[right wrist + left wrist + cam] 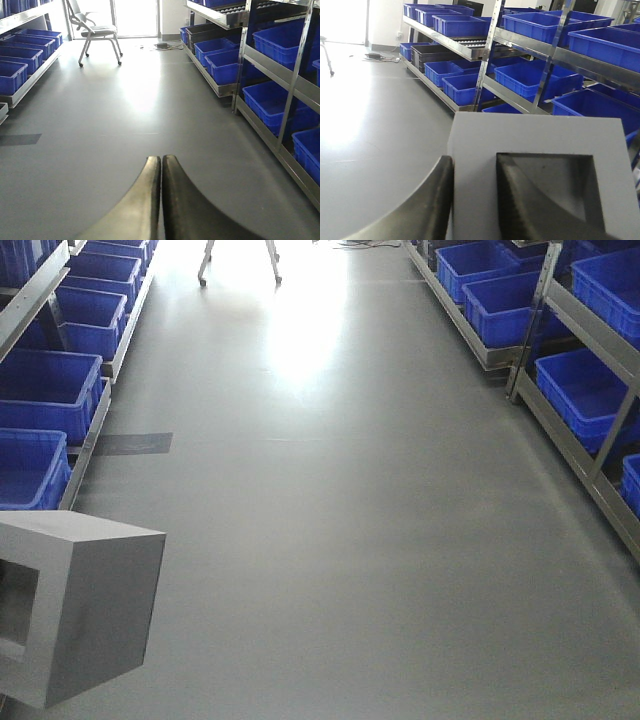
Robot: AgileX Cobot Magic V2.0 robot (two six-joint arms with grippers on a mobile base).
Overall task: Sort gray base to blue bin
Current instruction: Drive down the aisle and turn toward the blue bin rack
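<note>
The gray base (90, 600) hangs above the floor at the lower left of the front view, its square recessed window facing left. In the left wrist view the gray base (535, 132) fills the lower right, and my left gripper (474, 160) is shut on one wall of it, one finger outside and one inside the recess. My right gripper (161, 159) is shut with nothing in it, over bare floor. Blue bins (45, 385) line the racks on both sides; in the left wrist view a blue bin (530, 80) sits just beyond the base. Neither gripper shows in the front view.
Metal racks (590, 455) run along both sides of a gray floor aisle. A wheeled chair (95, 30) stands at the far end near a bright doorway. A black bin (427, 52) sits among the blue ones. A dark patch (135, 443) marks the floor at left.
</note>
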